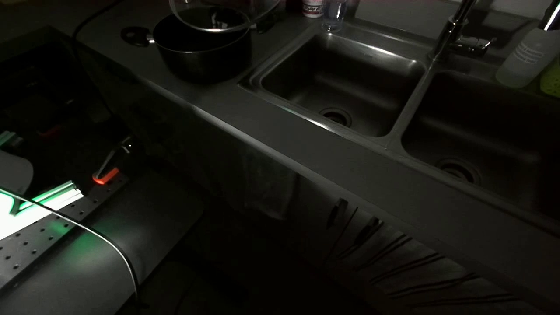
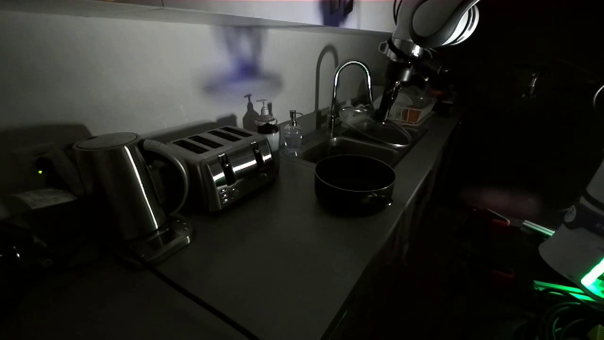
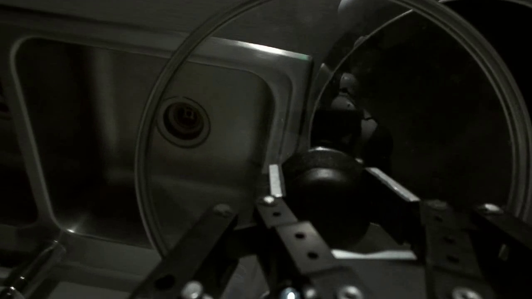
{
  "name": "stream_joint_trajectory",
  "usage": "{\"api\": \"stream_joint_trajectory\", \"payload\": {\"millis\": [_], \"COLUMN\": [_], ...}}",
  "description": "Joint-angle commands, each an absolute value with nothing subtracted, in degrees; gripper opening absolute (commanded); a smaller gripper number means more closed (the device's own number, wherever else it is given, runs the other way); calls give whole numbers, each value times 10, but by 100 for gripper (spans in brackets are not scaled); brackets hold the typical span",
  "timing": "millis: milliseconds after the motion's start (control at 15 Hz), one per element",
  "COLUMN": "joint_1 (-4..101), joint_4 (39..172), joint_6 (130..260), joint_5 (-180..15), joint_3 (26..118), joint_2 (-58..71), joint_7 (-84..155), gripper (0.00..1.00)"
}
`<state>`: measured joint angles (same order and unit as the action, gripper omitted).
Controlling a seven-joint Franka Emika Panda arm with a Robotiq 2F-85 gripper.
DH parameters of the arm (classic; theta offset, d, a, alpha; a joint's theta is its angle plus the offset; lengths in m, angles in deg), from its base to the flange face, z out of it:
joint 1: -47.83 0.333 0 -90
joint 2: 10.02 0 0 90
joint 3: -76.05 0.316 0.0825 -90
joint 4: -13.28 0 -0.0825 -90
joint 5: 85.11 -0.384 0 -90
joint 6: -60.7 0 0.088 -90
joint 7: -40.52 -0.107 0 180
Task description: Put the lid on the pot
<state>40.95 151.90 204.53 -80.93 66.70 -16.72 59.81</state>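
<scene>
Wrist view: the end effector (image 3: 328, 182) grips the lid (image 3: 303, 112) by its dark knob (image 3: 324, 203), fingers (image 3: 276, 181) partly spread on either side.

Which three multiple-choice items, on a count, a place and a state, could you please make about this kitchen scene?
1) How many steel sink basins are visible?
A) two
B) three
C) four

2) Where is the black cooking pot?
A) in a basin
B) in the air
C) on the countertop

3) In what state is the glass lid?
A) on the pot
B) held up by the gripper
C) in a basin

1 A: an exterior view shows a pair, side by side.
2 C: it stands there in both exterior views.
3 B: the wrist view shows its dark knob between the gripper's fingers.
</scene>
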Motion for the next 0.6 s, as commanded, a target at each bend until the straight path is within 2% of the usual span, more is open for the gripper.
{"api": "stream_joint_trajectory", "payload": {"millis": [0,533], "joint_1": [435,475], "joint_4": [1491,1469], "joint_6": [1999,1931], "joint_5": [-822,-795], "joint_3": [686,732], "joint_2": [-175,-156], "joint_7": [640,661], "gripper": [25,25]}}
